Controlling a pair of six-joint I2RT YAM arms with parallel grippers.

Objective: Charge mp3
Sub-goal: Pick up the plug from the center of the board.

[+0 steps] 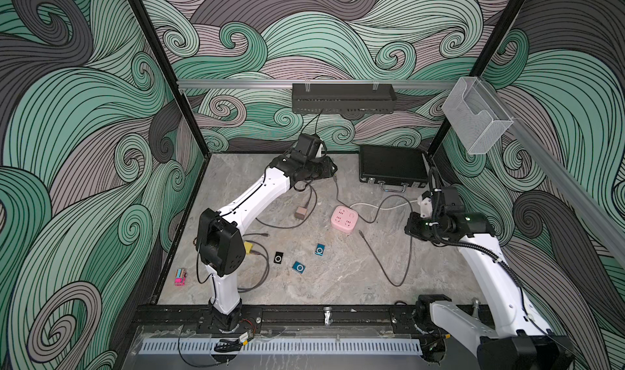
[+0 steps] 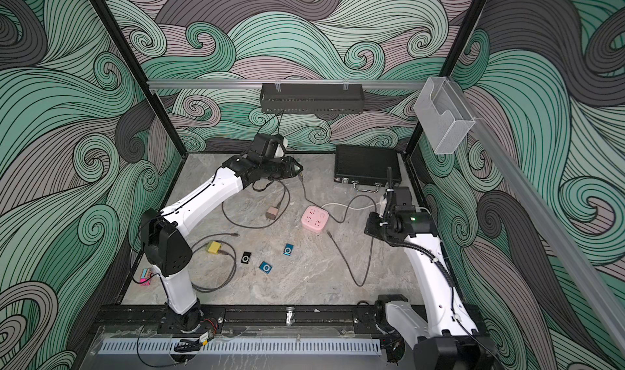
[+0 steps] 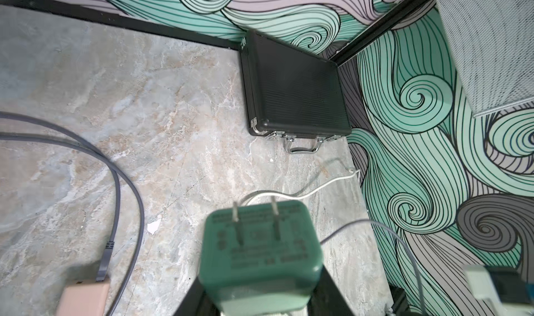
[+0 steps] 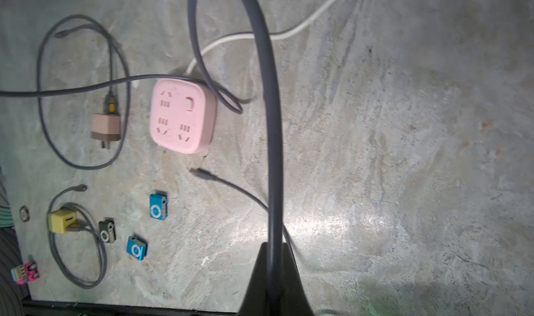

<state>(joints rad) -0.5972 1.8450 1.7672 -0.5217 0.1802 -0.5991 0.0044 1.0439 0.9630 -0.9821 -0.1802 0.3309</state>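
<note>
**Green charger [image 3: 260, 256] gripped by left gripper [image 3: 261, 282], players lie free on the table**

Three mp3 players lie flat on the marble table [image 1: 338, 283], none of them touched. From the right gripper [image 4: 274, 251] they are ahead and lower, past the cable's free plug [image 4: 202, 172]: first the nearer blue player [image 4: 158, 206], then the farther blue player [image 4: 136, 248] and the black player [image 4: 107, 230]. All three are well apart from the left gripper, back toward its own arm's base.

Each looks light, rigid and smooth-cased, so it would likely skid on the stone. Pinching one across its long edges and leaving the port end free seems best, though the port is too small to make out.

The right gripper is clenched on the grey cable [image 4: 268, 126] partway along its run. The left gripper hangs above the table grasping the green charger, prongs pointing away from it. The pink power strip [image 1: 344, 219] sits lower, between the two grippers.
</note>
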